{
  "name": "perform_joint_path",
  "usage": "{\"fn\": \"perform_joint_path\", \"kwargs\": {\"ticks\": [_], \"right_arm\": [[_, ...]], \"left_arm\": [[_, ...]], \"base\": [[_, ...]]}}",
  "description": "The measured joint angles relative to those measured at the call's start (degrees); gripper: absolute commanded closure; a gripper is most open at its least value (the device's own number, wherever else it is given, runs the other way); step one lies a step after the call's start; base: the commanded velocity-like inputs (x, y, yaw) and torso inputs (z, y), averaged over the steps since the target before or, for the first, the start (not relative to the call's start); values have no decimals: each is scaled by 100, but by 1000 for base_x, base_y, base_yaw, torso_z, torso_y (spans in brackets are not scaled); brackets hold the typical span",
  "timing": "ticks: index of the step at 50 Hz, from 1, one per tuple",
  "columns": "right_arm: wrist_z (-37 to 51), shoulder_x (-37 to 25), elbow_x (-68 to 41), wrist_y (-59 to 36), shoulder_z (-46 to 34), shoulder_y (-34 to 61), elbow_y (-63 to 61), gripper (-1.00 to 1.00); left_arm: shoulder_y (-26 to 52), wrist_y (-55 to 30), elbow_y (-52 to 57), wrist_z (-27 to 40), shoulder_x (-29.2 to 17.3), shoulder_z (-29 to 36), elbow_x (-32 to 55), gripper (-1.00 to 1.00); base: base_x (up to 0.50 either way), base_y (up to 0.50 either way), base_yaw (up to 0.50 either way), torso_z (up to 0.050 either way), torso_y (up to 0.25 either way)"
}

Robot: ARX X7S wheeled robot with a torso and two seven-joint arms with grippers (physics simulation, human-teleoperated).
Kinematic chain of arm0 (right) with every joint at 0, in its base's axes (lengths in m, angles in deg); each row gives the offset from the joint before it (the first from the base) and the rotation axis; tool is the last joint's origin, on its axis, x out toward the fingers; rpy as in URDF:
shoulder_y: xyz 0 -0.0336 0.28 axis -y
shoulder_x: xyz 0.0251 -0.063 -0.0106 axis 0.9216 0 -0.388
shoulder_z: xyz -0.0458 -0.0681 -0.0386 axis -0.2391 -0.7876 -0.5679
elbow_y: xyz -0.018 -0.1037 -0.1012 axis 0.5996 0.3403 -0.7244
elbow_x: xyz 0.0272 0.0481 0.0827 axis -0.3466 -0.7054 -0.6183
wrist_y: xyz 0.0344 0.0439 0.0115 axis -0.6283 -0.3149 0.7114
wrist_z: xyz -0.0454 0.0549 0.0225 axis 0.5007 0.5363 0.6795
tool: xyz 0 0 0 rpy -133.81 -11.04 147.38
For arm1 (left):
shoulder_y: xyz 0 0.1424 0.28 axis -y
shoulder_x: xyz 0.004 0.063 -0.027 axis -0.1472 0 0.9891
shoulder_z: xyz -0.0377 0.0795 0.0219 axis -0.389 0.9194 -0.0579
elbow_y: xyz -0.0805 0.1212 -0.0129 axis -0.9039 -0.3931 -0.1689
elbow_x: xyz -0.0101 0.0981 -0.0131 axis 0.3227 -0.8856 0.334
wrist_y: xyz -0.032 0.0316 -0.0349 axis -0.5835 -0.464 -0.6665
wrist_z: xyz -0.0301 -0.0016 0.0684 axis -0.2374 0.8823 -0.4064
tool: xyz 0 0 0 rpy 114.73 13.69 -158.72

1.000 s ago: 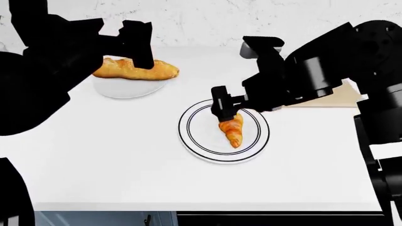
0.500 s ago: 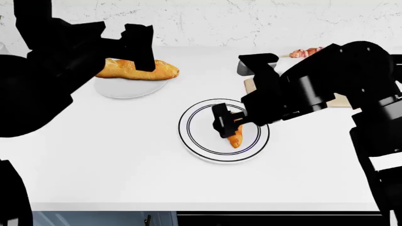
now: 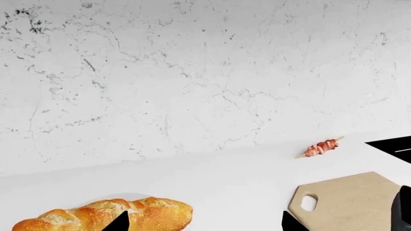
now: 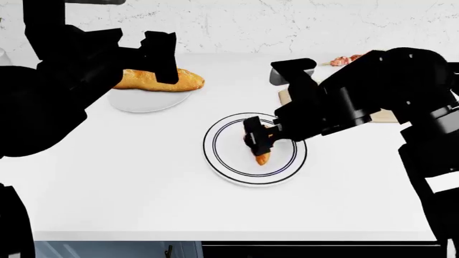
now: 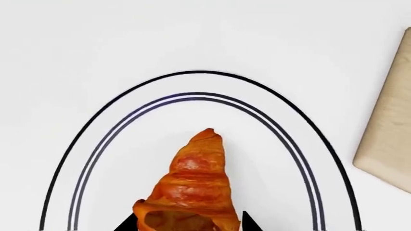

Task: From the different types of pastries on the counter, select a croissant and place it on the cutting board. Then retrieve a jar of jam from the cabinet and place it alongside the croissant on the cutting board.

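The croissant lies on a black-ringed white plate in the middle of the counter. My right gripper is down on its thick middle, jaws narrowed to its width with a fingertip at each side. Only its pointed end shows in the head view. The cutting board lies behind the right arm, its edge just beyond the plate. My left gripper hangs open and empty above the baguette. The jar of jam is out of view.
The baguette rests on a plain white plate at the back left. A meat skewer lies near the marble wall at the back right. The counter's front edge runs below the plates.
My right gripper came down from above the plate's far rim onto the croissant's thick middle, and the croissant's tip shifted slightly. The left arm barely moved.
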Motion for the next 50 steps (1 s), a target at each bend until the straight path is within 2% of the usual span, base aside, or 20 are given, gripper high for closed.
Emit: {"fn": "perform_joint_path", "kwargs": {"ticks": [17,30,40,45,50], "right_arm": [[-256,-197,207,116,-114,787,155,100],[-1333,-148,1220,751,-833,1542,1254,100],[-2599,314,2214,1569,-1482,2007,2884,100],[-3021,467,2865,1792,-1366,2163,3420,100],[-3364,578,3748,1875,-905,2275,3744,100]], "left_arm": [[105,-167,29,309,-24,-86,491,-100],[323,-434,-303,714,-27,-119,1385,-100],[591,-517,-602,1191,-43,-83,2347,-100],[770,-520,-736,1332,-50,-36,2672,-100],[1052,-541,-962,1356,-41,45,2860,-100]], "base": [[0,0,0,0,0],[0,0,0,0,0],[0,0,0,0,0],[0,0,0,0,0],[0,0,0,0,0]]}}
